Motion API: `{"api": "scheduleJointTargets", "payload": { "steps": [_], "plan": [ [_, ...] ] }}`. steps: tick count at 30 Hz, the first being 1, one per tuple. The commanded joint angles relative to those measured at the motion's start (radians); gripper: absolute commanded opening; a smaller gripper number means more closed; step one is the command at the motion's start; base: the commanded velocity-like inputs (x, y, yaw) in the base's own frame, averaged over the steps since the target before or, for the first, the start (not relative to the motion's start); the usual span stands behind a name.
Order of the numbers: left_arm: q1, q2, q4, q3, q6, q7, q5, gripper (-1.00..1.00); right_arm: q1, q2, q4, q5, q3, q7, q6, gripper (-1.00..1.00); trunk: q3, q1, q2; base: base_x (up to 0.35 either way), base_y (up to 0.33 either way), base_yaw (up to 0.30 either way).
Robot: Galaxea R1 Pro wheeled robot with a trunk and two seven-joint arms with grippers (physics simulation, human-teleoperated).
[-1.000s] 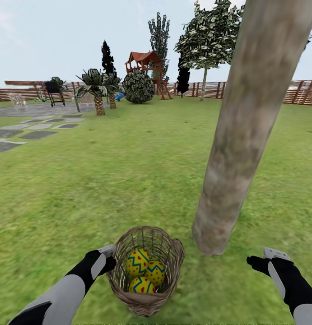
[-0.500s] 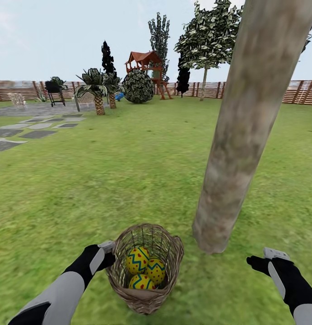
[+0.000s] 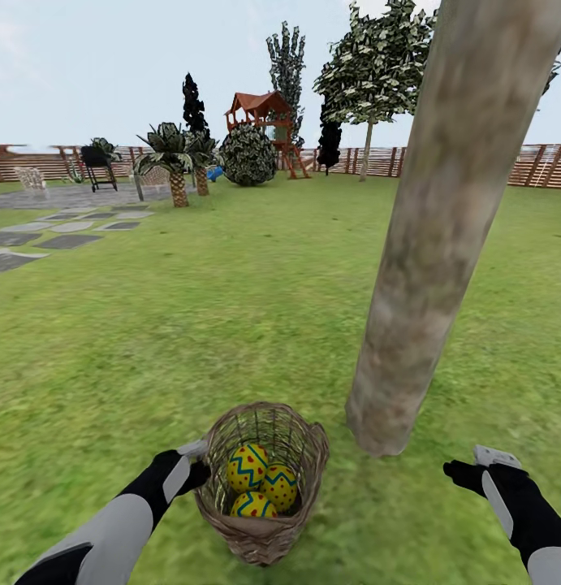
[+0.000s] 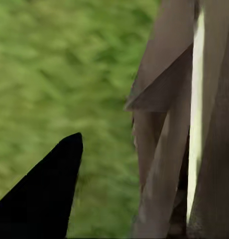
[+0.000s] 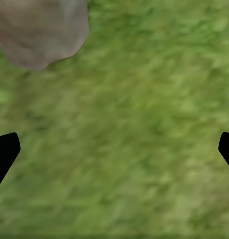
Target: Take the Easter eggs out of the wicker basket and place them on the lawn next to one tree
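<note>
Down on the bright green short-grass lawn stands the small round brown woven-twig basket, upright, with three yellow Easter eggs with blue zigzag bands and red dots clustered inside it. Just beside the basket, on its right and a little farther from the robot, rises the thick pale grey-brown mottled tree trunk, its foot apart from the basket. The left gripper is at the basket's left rim; from the left wrist camera the woven twigs sit a strip of grass away from one dark finger, but whether it grips the rim I cannot tell. The right gripper hangs over bare grass right of the trunk, its fingers spread wide and holding nothing.
</note>
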Motion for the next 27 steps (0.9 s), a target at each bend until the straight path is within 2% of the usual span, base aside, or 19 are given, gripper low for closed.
{"api": "scheduleJointTargets", "payload": {
  "steps": [1, 12, 15, 17, 27],
  "plan": [
    [0.0, 0.0, -0.002, 0.001, 0.005, 0.006, 0.007, 1.0, 0.0, 0.001, -0.001, -0.007, -0.001, -0.001, 0.005, 1.0, -0.001, 0.0, 0.0, 0.0, 0.0, 0.0],
    [0.0, -0.002, -0.005, 0.001, 0.003, 0.006, 0.007, 1.0, 0.0, 0.0, -0.001, -0.007, -0.001, -0.001, 0.005, 1.0, -0.001, 0.0, 0.0, 0.0, 0.0, 0.0],
    [0.0, -0.003, -0.021, 0.001, 0.004, 0.006, 0.007, 1.0, 0.0, 0.0, -0.001, -0.007, -0.001, -0.001, 0.005, 1.0, 0.008, -0.012, 0.021, 0.0, 0.0, 0.0],
    [0.0, -0.013, -0.022, 0.0, 0.005, 0.006, 0.007, 1.0, 0.0, 0.0, -0.001, -0.007, -0.001, -0.001, 0.005, 1.0, 0.015, -0.019, 0.035, 0.0, 0.0, 0.0],
    [0.0, -0.014, -0.038, -0.001, 0.008, 0.007, 0.007, 1.0, 0.002, 0.005, -0.001, -0.012, -0.002, 0.006, 0.009, 1.0, 0.046, -0.058, 0.105, 0.0, 0.0, 0.0]
  ]
}}
